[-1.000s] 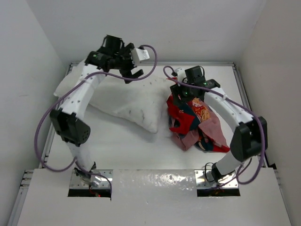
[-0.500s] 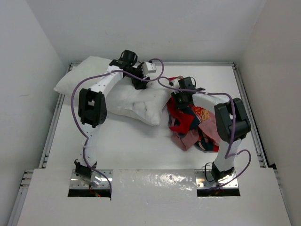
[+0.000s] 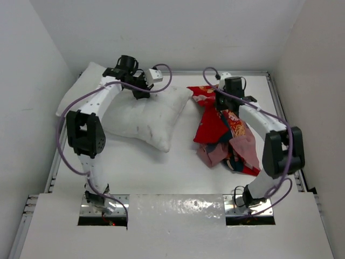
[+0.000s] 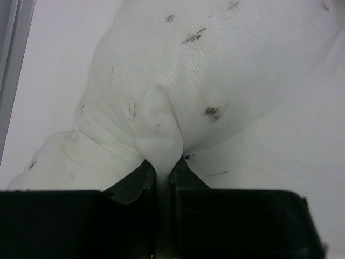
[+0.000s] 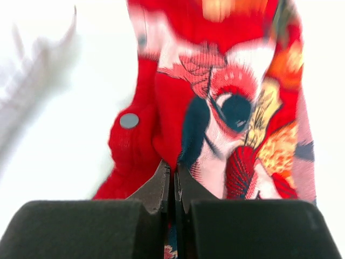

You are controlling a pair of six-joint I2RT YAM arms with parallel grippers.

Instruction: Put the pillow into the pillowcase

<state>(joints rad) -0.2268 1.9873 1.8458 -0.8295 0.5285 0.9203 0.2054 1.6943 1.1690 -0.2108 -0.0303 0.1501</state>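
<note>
Two grips seen: left tool (image 4: 163,168) closed on pillow (image 3: 141,112) fold, right tool (image 5: 173,177) closed on pillowcase (image 3: 218,128) edge. Pillowcase partly covered by right arm (image 3: 265,125). White tabletop (image 3: 161,174) enclosed by white walls (image 3: 178,32).

Blurred: pillow (image 5: 27,91) at left edge; pillowcase (image 5: 161,102) cropped above.

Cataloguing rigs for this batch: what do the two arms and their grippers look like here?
The left arm and right arm both have white links joined by black joint housings. A lilac cable loops loosely along each. The left wrist carries a small white camera block. Each gripper's fingers are black, blocky at the base, tapering to wedge tips.
</note>
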